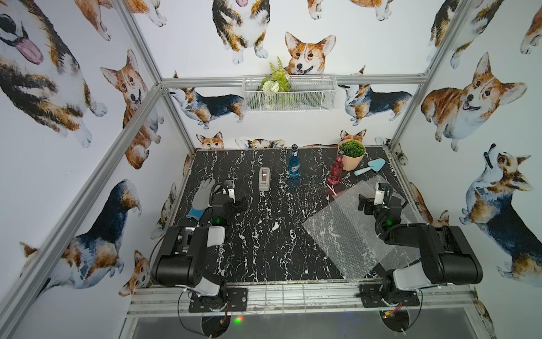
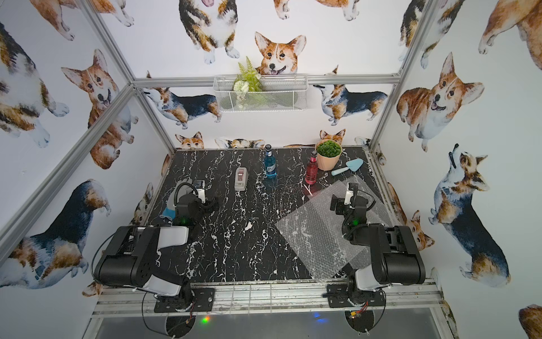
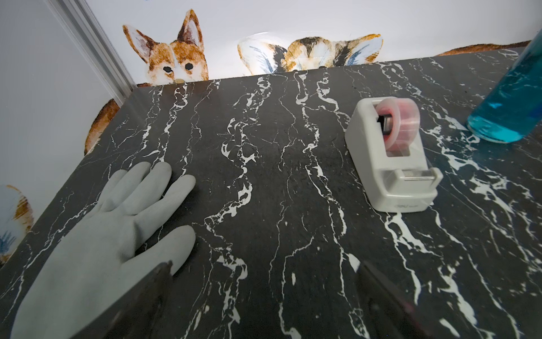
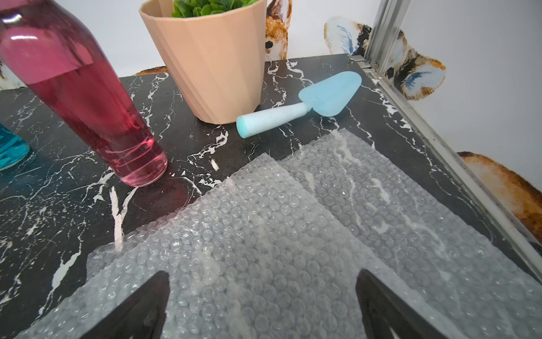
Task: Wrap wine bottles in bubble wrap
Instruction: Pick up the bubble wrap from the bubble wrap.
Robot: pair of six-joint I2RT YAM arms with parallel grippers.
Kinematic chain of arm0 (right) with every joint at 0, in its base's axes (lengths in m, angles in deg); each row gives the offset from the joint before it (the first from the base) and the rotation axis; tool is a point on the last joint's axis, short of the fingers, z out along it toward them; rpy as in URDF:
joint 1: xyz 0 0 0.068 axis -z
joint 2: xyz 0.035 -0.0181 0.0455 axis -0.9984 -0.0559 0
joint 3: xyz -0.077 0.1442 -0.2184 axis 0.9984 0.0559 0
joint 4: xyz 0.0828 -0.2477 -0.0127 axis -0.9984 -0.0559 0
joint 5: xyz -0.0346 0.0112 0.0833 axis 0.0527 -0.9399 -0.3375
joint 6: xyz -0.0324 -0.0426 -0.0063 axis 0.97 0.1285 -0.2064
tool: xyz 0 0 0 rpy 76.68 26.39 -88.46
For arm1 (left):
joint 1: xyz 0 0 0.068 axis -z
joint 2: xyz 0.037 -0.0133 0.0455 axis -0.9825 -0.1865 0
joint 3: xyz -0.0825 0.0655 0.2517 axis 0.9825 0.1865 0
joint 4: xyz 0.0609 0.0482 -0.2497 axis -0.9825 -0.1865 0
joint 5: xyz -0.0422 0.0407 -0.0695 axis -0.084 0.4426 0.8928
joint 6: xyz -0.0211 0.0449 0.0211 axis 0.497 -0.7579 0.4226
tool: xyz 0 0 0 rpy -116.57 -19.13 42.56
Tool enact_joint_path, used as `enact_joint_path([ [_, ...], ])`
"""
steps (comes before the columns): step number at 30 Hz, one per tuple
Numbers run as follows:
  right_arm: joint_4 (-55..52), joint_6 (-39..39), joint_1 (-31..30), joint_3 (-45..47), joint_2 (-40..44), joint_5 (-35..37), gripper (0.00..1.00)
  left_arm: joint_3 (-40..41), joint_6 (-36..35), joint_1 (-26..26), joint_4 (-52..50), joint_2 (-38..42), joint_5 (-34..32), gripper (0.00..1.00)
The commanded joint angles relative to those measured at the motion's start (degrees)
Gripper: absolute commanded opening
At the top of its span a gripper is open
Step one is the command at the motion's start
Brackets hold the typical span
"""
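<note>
Wrapping is not yet beginning, as far as I can judge. The blue bottle [image 1: 294,164] and the red bottle [image 1: 336,171] are both standing upright and bare toward the back of the table [image 1: 264,249], apart from each other and off the wrap [image 1: 346,232]. The two sheets are lying flat on the table's right side, one partly overlapping the other. A corner is reaching near the red bottle's base but not under it (the right wrist view is showing a strip of bare table between them).

The left gripper [image 3: 264,302] is hovering over bare table beside a glove [image 3: 96,234], fingers spread wide and holding nothing. The right gripper [image 4: 261,305] is likewise gaping wide and empty, hanging over the wrap and gripping none of it.

So everything is remaining: getting each bottle onto a sheet, rolling it up, and probably taping it, since a dispenser [image 1: 264,178] is sitting to the left of the blue bottle.

The table is looking black with white marble veining. A pot [image 1: 351,157] of greenery and a trowel [image 1: 370,166] are sitting in the back right corner, just behind the red bottle. An aluminium frame is enclosing the cell, corgi paper is covering the walls, and a wire basket [image 1: 289,94] with leaves is hanging on the back rail.
</note>
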Motion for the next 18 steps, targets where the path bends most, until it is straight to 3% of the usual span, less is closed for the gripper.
enact_joint_path([
  [1,-13.3,-1.0,0.0,-4.4,10.0,-0.1,1.0,-2.2,-2.8,2.6,-8.8,9.0,-0.5,1.0],
  [6,-32.1,-7.7,-0.1,-11.4,22.0,-3.5,1.0,-6.9,1.8,3.3,-20.3,15.9,3.6,1.0],
  [11,-56.0,-18.1,-0.1,-20.4,26.4,-8.4,0.99,-16.4,7.7,5.3,-42.9,19.3,12.2,1.0],
  [16,-79.5,-24.6,-0.1,-27.5,32.5,-6.1,0.99,-24.4,11.7,9.2,-57.8,20.4,23.9,1.0],
  [18,-87.9,-25.9,0.1,-29.5,33.9,-1.8,1.0,-26.8,12.6,11.5,-61.1,20.1,28.3,1.0],
])
